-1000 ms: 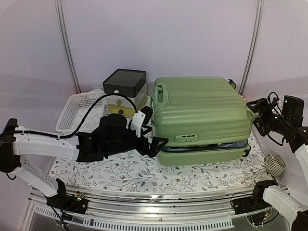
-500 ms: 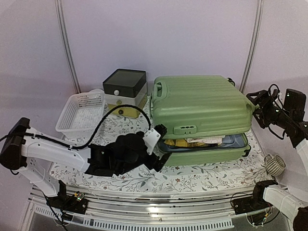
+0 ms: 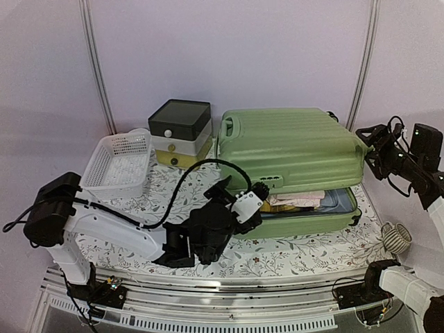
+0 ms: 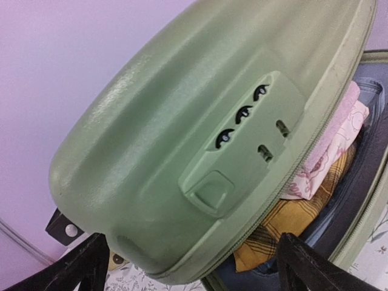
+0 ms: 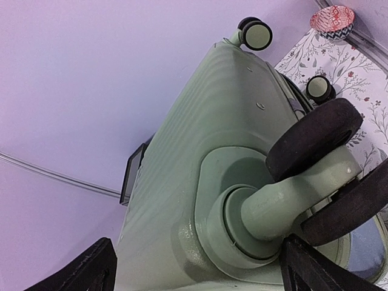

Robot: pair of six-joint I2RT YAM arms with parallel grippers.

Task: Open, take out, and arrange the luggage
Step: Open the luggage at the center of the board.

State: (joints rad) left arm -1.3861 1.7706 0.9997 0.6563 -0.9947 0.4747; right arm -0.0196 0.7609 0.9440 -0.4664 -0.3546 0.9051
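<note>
The left gripper (image 3: 227,189), jaws spread, sits in front of the lip of the luggage (image 3: 291,146) lid, by the lock. The right gripper (image 3: 370,149), also spread, straddles a caster (image 5: 312,139) at the right end. Over the last second the lid has risen from nearly shut to ajar, so opening is underway. The luggage lies at the table's (image 3: 139,243) right; its lower shell holds pink floral cloth (image 4: 330,151) and yellow plaid cloth (image 4: 285,224).

— What colour is the luggage (image 3: 291,149)?
— Light green, with black wheels (image 5: 312,139). Inside lie a pink floral cloth (image 4: 336,142) and a mustard plaid cloth (image 4: 285,221).
— And the tablecloth (image 3: 298,253)?
— White, with grey-green flower sprigs.
</note>
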